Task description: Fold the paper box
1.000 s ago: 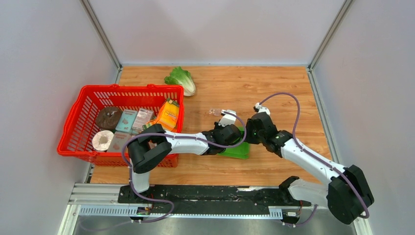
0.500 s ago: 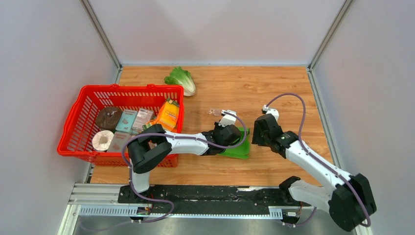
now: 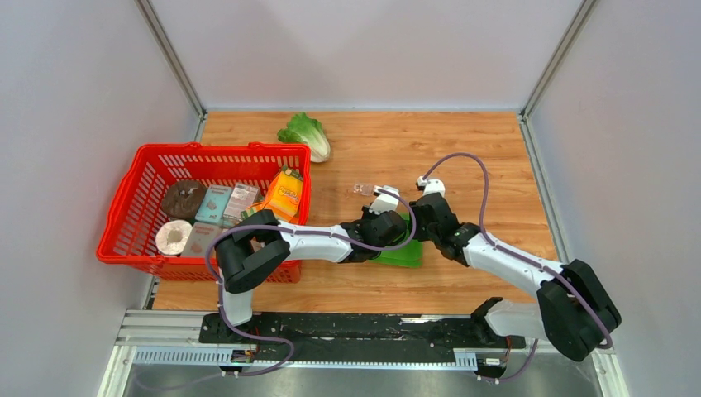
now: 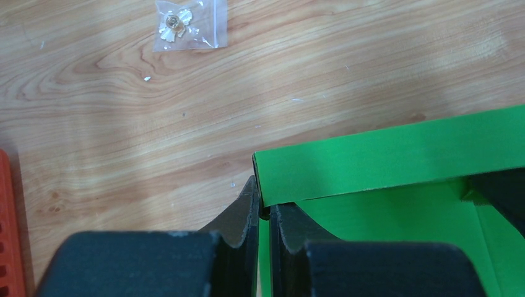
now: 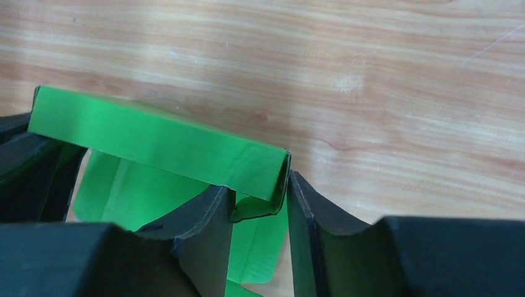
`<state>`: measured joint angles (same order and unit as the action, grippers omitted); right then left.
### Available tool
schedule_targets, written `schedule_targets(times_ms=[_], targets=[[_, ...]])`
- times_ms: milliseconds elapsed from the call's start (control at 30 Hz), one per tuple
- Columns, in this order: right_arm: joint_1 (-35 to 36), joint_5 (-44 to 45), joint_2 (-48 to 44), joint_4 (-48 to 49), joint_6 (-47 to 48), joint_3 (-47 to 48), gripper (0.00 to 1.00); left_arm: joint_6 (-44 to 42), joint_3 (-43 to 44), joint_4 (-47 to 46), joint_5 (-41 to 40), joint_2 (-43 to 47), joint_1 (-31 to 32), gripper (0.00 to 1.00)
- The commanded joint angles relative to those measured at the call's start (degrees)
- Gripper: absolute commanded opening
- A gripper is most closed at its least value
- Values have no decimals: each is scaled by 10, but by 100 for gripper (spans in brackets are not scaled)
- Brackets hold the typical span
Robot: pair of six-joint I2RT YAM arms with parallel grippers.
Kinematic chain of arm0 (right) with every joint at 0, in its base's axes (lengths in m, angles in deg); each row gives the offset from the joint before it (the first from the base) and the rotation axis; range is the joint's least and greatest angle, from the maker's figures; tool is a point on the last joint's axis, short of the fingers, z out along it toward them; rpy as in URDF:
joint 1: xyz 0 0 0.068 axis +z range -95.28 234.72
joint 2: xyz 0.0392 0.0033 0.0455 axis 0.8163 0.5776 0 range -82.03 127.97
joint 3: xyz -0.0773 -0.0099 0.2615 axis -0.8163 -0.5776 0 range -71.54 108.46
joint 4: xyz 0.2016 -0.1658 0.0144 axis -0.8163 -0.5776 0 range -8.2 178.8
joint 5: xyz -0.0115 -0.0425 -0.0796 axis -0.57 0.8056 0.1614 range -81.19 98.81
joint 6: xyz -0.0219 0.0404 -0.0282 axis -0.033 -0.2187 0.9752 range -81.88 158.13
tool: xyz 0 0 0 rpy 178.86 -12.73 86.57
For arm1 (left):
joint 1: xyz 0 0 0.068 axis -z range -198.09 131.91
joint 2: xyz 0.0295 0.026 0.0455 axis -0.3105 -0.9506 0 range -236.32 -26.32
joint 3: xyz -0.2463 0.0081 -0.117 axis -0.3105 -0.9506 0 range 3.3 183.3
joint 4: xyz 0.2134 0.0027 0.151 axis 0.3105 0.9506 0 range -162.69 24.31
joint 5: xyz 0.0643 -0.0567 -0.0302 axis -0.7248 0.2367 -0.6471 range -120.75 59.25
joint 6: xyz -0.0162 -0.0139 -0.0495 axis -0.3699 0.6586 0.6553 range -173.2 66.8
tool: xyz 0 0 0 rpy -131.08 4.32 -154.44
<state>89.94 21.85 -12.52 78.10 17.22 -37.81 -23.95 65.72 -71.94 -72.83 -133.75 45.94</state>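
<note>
- Basket (image 3: pixel 216 149): red plastic lattice, at the left edge of the table (image 3: pixel 463 149), holding packets and rolls.
- Carton (image 3: pixel 285 194): orange, printed, tilted in the basket's right corner.
- Lettuce (image 3: pixel 306 134): pale, leafy, at the far edge, well apart from the arms.
- Bag (image 4: pixel 189 23): small, clear, something gold inside. Flat on the wood-grain top, just beyond the left arm.
- Left gripper (image 4: pixel 265 207): black fingers pressed together on the left end of the box's raised wall, right at its corner.
- Box (image 3: pixel 403 253): bright green thin card, matte, with crisp creases, partly formed. It lies mid-table between the two grippers. The far wall (image 4: pixel 396 154) stands up and runs left to right, a little slanted. The open floor lies on the near side. From above the arms hide most of it, so its long axis cannot be told.
- Right gripper (image 5: pixel 259 184): fingers apart, straddling the wall's right corner (image 5: pixel 155 139). A tucked flap lies between them.
</note>
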Motion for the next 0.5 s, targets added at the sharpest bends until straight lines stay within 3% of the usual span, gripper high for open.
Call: schedule_targets(times_ms=[0, 167, 233, 267, 467], targets=[[23, 59, 23, 102, 12, -7, 36, -17, -20, 36, 17, 7, 3, 0], [37, 59, 17, 137, 7, -18, 37, -16, -19, 37, 18, 9, 3, 0], [37, 58, 6, 75, -9, -7, 42, -17, -20, 36, 18, 12, 3, 0], [37, 56, -12, 57, -19, 0, 50, -17, -21, 36, 17, 12, 3, 0], [26, 16, -98, -75, -54, 12, 62, -16, -23, 31, 21, 9, 2, 0]])
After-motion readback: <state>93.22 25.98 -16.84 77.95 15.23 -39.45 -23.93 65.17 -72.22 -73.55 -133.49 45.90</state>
